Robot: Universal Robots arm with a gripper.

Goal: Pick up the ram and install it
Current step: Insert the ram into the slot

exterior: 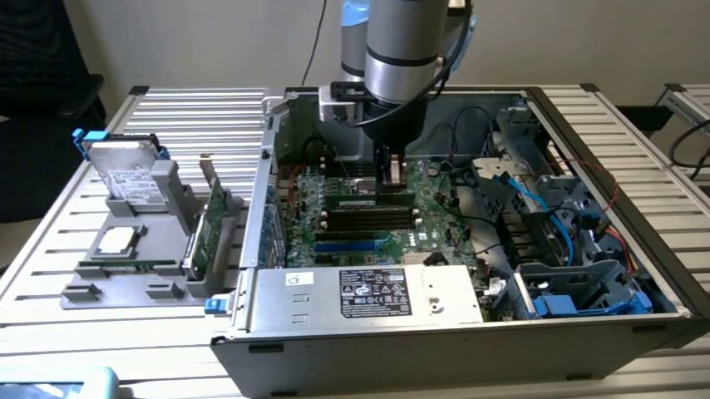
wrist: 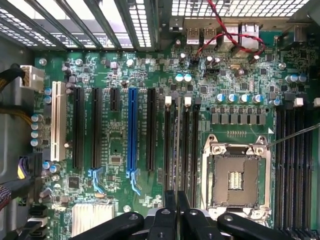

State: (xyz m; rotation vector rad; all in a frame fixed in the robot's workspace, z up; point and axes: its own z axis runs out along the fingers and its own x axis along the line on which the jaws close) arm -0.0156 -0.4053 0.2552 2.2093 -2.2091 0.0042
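Gripper [wrist: 176,197]: two fingers [wrist: 170,212] clamped on one ram [exterior: 372,202], held edge-up above the slots beside one processor socket [wrist: 235,175]; three black slots [exterior: 361,221] lie alongside.

The ram [exterior: 372,202] is a long, thin green stick with a pale label on its face. It stands on edge and level, its length running along the black slots [exterior: 367,220], at the row's far side in the exterior view. The gripper [exterior: 388,188] pinches its top edge near mid-length. In the wrist view the ram [wrist: 176,150] is edge-on, a thin line parallel to the slots [wrist: 167,150]. It is not yet seated.
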